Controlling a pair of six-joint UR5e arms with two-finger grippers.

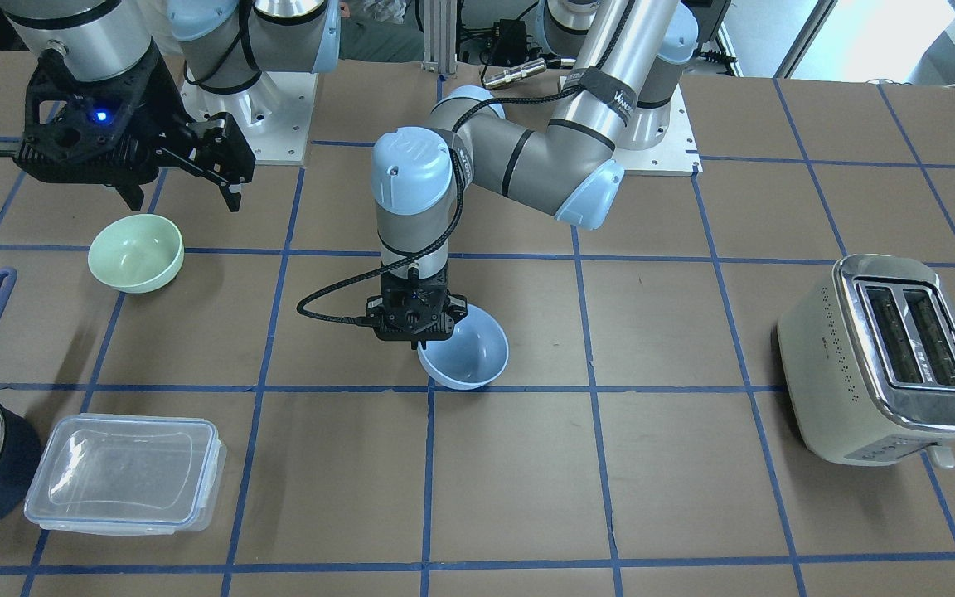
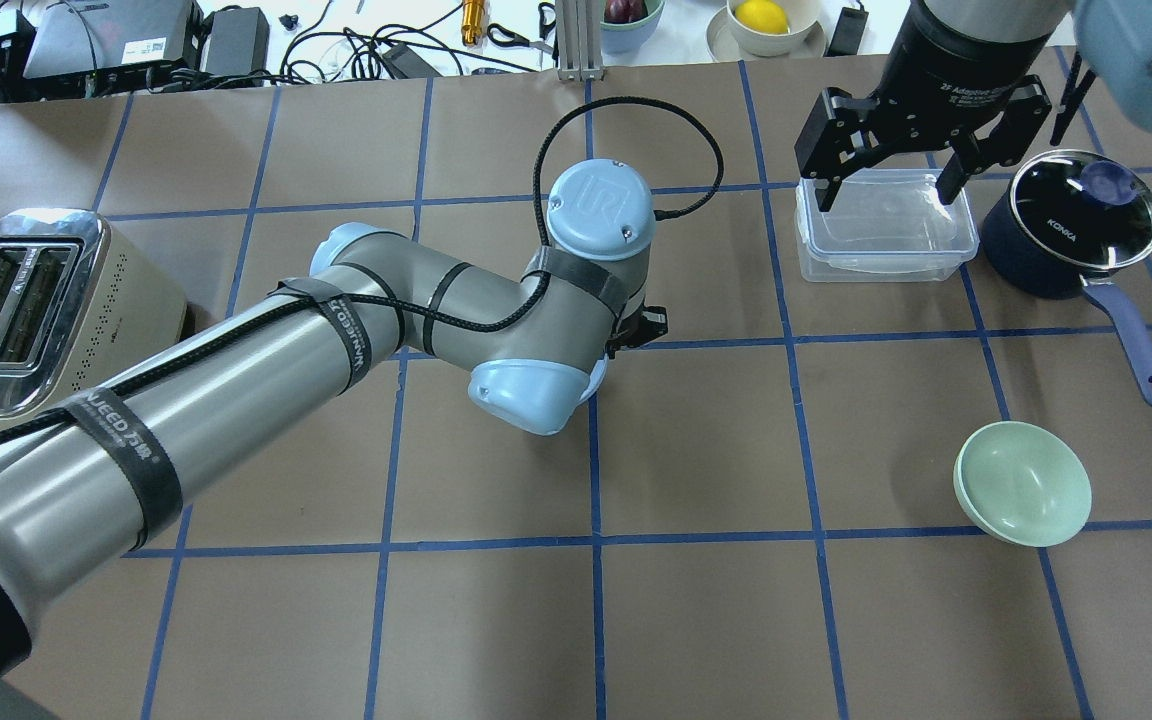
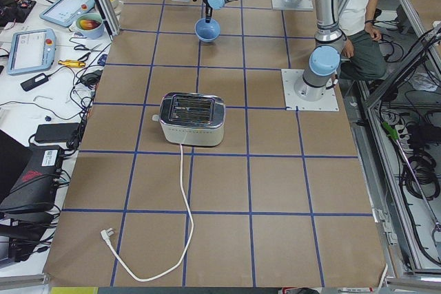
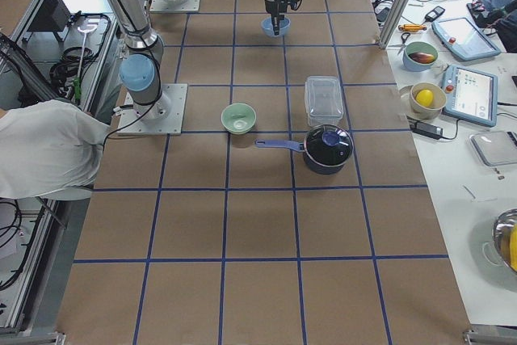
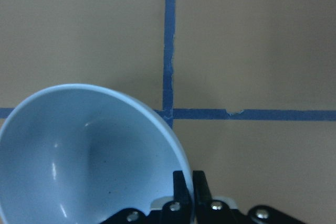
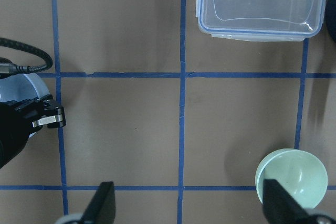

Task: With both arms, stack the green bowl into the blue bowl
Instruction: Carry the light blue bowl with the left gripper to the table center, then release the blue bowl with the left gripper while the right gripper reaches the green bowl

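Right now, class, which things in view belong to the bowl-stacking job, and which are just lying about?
Job: green bowl, blue bowl, left claw pinching the blue bowl's rim, right claw open.
Lying about: toaster, saucepan, clear box.

Robot lab: bench-mounted arms [image 1: 527,157], taped-grid table [image 1: 527,481].

The front-facing camera is looking steeply down across the table [image 1: 527,497] toward the robot's bases. The overhead camera is facing the opposite way from behind the robot; both are covering the green bowl [image 1: 136,253], toaster [image 1: 884,356] and box [image 1: 125,473]. The side cameras are viewing the table lengthwise from opposite ends, from afar. The left wrist camera is sitting close over the blue bowl [image 5: 89,156]. The right wrist camera is looking straight down from higher, sharing green bowl and box with the overhead view.
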